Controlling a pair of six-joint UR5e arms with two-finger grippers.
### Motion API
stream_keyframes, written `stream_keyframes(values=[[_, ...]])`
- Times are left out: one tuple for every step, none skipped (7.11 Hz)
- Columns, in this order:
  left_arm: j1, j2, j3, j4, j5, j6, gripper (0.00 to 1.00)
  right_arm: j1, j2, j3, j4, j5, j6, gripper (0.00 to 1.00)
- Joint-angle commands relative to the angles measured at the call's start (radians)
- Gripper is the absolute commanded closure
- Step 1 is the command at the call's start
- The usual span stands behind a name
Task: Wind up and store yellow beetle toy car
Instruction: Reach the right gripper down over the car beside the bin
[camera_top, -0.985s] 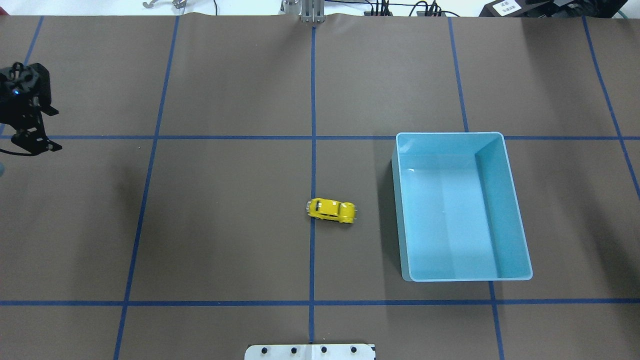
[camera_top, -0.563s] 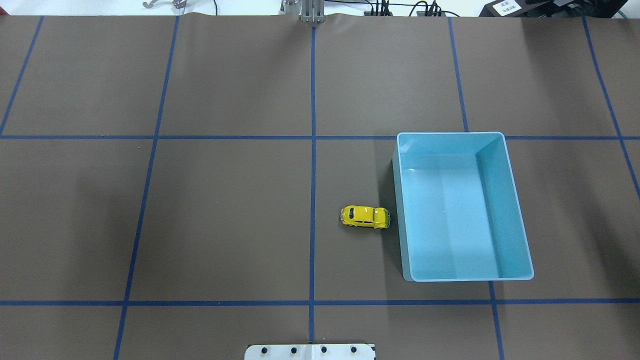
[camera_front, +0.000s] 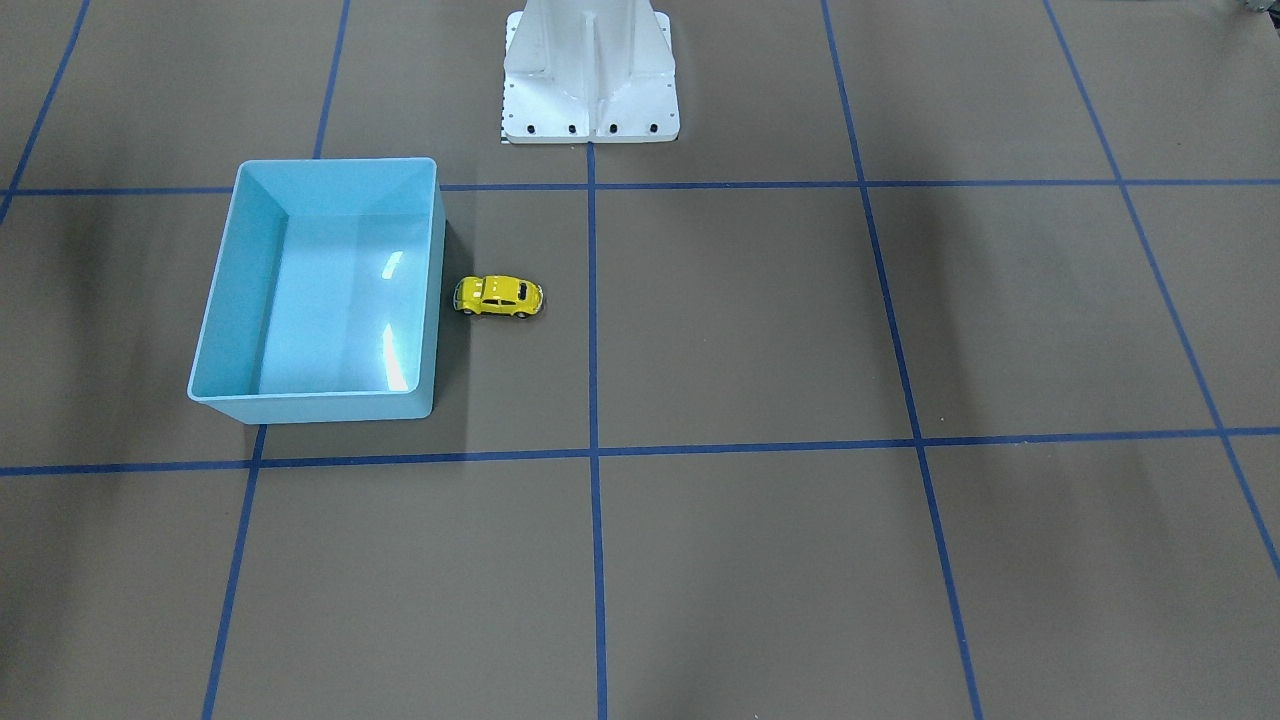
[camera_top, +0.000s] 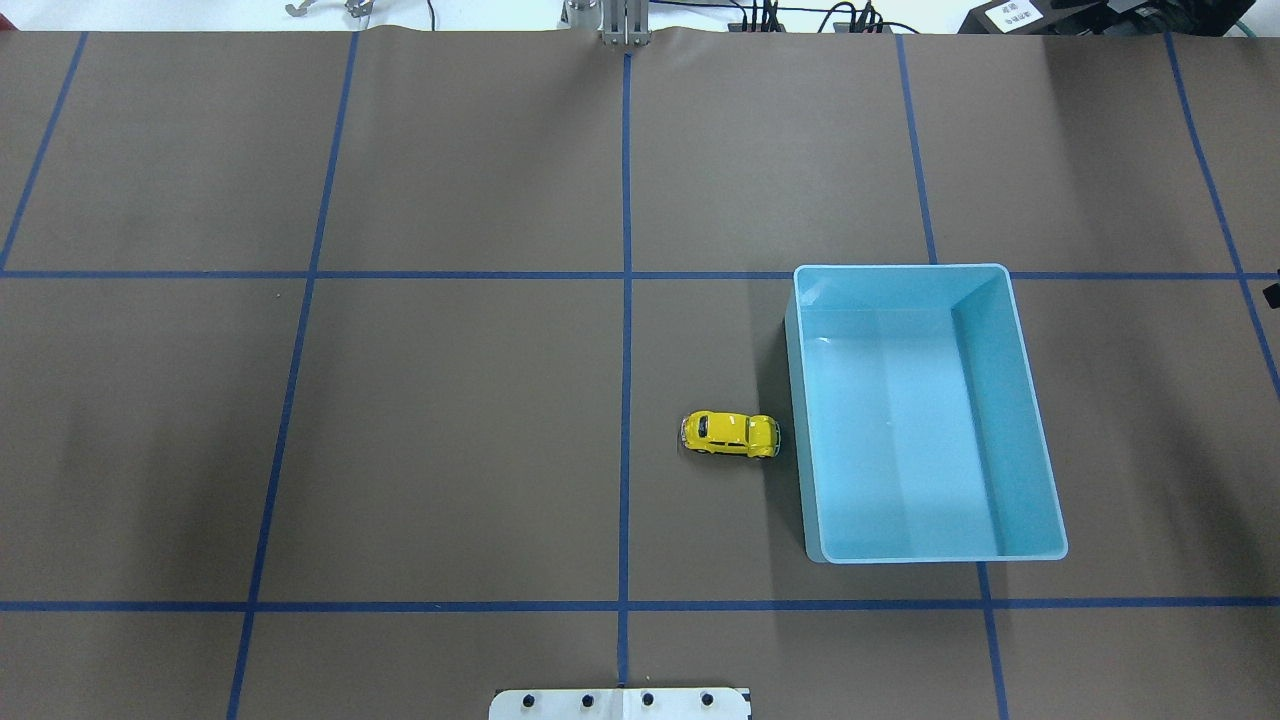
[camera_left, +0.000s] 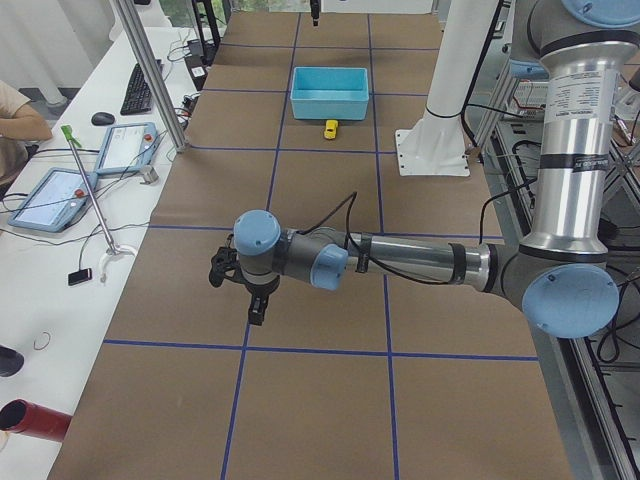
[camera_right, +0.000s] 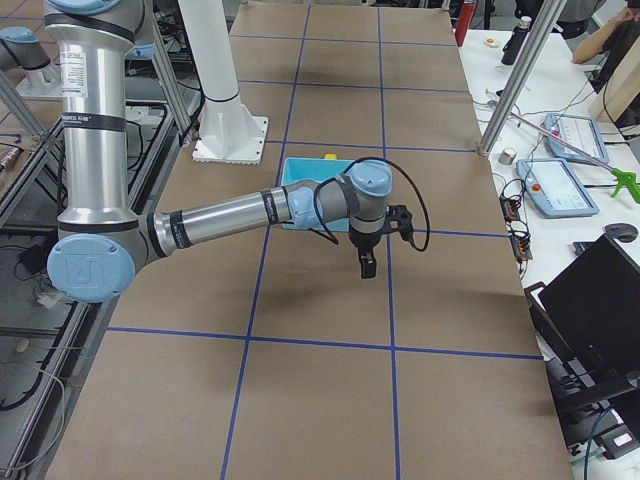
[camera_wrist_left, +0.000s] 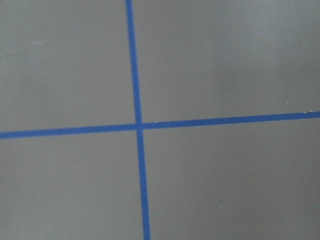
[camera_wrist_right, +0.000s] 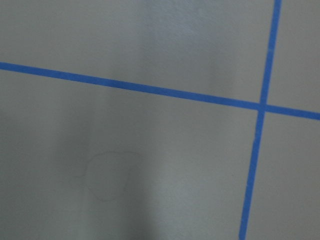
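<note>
Item: yellow beetle toy car (camera_top: 730, 434), set upright on its wheels on the brown bench (camera_top: 450, 450). It is placed on the robot's right half, between the centre line of blue tape (camera_top: 626, 350) and the light blue bin (camera_top: 900, 267). Its long axis is laid across the bench, roughly parallel to the crosswise tape lines. One end is pointed at the bin's long side wall and the other at the centre line. Which end is the bonnet cannot be made out with certainty. In the front-facing view the car (camera_front: 498, 296) is seen just beside the bin (camera_front: 338, 160), with a strip of shadow between them; contact cannot be confirmed.

Bin: rectangular, open-topped, nothing seen inside.

Left end effector (camera_left: 256, 312): carried high over the bench at the robot's left end, well apart from the car (camera_left: 331, 129), pointed downward. Its jaws are wide open.

Right end effector (camera_right: 366, 268): held high over the bench at the robot's right end, pointed downward. Its jaws are likewise wide open.

Wrist views: only bench surface and crossed tape lines are shown.

White pedestal (camera_front: 590, 80): bolted at the robot's edge of the bench.
</note>
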Motion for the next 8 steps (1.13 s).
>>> stream_keyframes(values=[[-0.077,0.054,0.003,0.0,-0.014,0.01,0.0,-0.082,0.225,0.172,-0.306,0.0,0.072,0.0],[-0.08,0.055,0.017,-0.002,-0.008,0.011,0.0,-0.134,0.351,0.213,-0.438,-0.005,0.102,0.0],[-0.08,0.055,0.017,-0.002,-0.004,0.01,0.0,-0.194,0.417,0.221,-0.452,-0.005,0.142,0.0],[-0.083,0.055,0.02,0.001,-0.002,0.01,0.0,-0.293,0.491,0.228,-0.45,-0.061,0.151,0.0],[-0.08,0.052,0.032,0.004,-0.001,0.01,0.0,-0.428,0.545,0.247,-0.447,-0.203,0.142,0.0],[-0.08,0.052,0.034,0.001,-0.002,0.008,0.0,-0.57,0.576,0.254,-0.443,-0.314,0.119,0.0],[-0.08,0.054,0.035,0.003,-0.002,0.008,0.0,-0.649,0.602,0.248,-0.434,-0.4,-0.001,0.0],[-0.082,0.054,0.035,0.003,-0.002,0.008,0.0,-0.659,0.631,0.213,-0.432,-0.408,-0.195,0.0]])
